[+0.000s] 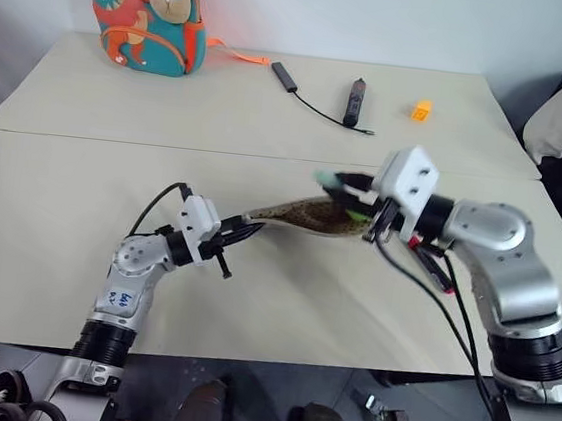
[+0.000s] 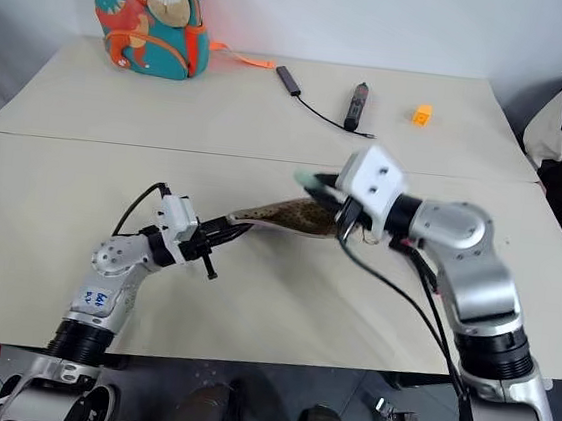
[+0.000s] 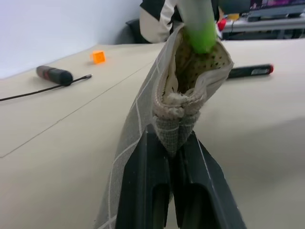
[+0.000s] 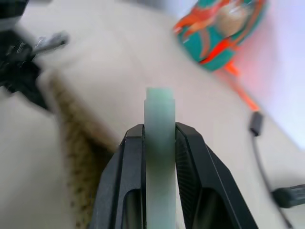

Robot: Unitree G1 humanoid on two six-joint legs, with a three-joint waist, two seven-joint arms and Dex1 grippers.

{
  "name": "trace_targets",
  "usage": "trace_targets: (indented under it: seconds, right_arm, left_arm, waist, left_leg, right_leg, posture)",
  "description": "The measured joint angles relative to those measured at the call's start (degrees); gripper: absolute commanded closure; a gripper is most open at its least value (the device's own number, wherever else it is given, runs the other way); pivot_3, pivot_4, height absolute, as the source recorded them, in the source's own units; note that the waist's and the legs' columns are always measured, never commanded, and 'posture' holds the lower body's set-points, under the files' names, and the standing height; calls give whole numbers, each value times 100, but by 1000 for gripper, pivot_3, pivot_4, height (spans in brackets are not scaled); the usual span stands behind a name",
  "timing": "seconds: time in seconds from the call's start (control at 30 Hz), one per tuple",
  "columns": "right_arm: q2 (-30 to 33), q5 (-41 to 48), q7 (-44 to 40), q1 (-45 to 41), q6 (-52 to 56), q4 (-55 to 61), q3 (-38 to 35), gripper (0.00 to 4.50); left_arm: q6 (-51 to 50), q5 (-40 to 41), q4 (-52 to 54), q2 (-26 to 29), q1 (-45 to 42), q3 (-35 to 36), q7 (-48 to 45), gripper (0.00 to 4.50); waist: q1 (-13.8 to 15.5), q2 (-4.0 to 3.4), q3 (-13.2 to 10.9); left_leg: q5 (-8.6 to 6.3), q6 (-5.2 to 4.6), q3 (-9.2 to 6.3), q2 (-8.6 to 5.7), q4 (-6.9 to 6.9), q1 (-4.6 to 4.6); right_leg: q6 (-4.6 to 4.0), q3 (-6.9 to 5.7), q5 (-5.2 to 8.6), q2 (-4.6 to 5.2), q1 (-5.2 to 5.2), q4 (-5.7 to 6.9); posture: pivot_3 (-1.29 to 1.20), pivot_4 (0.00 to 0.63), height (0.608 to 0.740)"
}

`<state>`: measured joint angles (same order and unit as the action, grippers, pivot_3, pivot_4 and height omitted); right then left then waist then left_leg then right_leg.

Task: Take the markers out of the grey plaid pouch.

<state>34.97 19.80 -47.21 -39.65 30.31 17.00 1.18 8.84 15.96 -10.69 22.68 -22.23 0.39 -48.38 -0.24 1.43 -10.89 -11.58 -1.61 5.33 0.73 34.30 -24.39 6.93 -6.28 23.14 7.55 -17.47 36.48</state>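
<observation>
Above the table's (image 1: 76,249) middle, left fingers (image 3: 164,191) pinch the grey plaid pouch's (image 3: 143,124) near end, mouth gaping; right fingers (image 4: 121,186) grip the green marker (image 4: 159,152). Red marker (image 3: 250,71) lies on the table, right.

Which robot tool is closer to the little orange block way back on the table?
The right tool, gripping the green marker above the pouch, sits nearer the orange block. The left tool, pinching the pouch's other end, is farther away.

A dinosaur backpack (image 1: 146,10) stands at the counter's (image 1: 111,203) far edge, with a dark stick (image 1: 354,101), its thin cable (image 1: 317,108) and a small orange block (image 1: 421,110) farther along.
</observation>
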Motion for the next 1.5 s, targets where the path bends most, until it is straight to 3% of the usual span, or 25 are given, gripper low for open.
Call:
trace_targets:
  seconds: [0.1,0.2,0.43,0.63,0.83,1.2,1.5]
  right_arm:
    - [-58,793,246,-328,1105,264,-428,4012]
    - [591,1047,295,-329,2077,397,-387,4012]
    - [1614,1039,333,628,3133,557,-257,4012]
    - [1161,1006,818,1588,3457,361,-163,4012]
    - [872,832,1077,1701,3196,13,-162,4012]
    - [708,486,1151,1509,2509,-383,-136,299]
    - [337,342,757,1377,543,-359,-430,299]
  left_arm:
    - [-15,80,-160,43,-24,151,-22,4500]
    - [-134,279,-162,73,-20,269,-136,4500]
    - [-719,904,-160,217,-46,731,-373,4500]
    - [-749,931,-160,262,-172,828,-414,4500]
    - [-748,929,-158,262,-162,828,-425,4500]
    - [-1244,997,77,394,-24,841,-419,4500]
    - [-4468,2504,1197,1367,13,1439,208,4500]
  waist:
    - [0,0,0]
    - [48,0,0]
    - [2,0,0]
    - [16,0,0]
    - [21,0,0]
    - [3,0,0]
    - [17,-2,-2]
  left_leg:
    - [-1,-2,-4,0,-1,0]
    - [-6,-8,-7,-3,-1,-6]
    - [-7,-7,0,0,-12,-12]
    - [-4,-5,4,-3,-10,-13]
    - [-1,-10,8,-4,-6,-13]
    - [-1,-9,7,-2,-10,-13]
    - [0,-7,0,-4,-14,-12]
  right_leg:
    - [-2,7,-1,3,1,-1]
    - [-2,10,-1,12,1,-9]
    - [-3,7,-2,5,1,-38]
    - [-1,-2,-4,1,2,-37]
    - [5,0,-7,2,4,-42]
    - [4,4,-7,1,-2,-38]
    - [5,18,-7,1,-1,-33]
  posture:
    - [0,150,740]
    - [0,150,740]
    - [0,150,740]
    - [0,150,740]
    - [0,150,740]
    - [0,150,740]
    - [0,150,740]
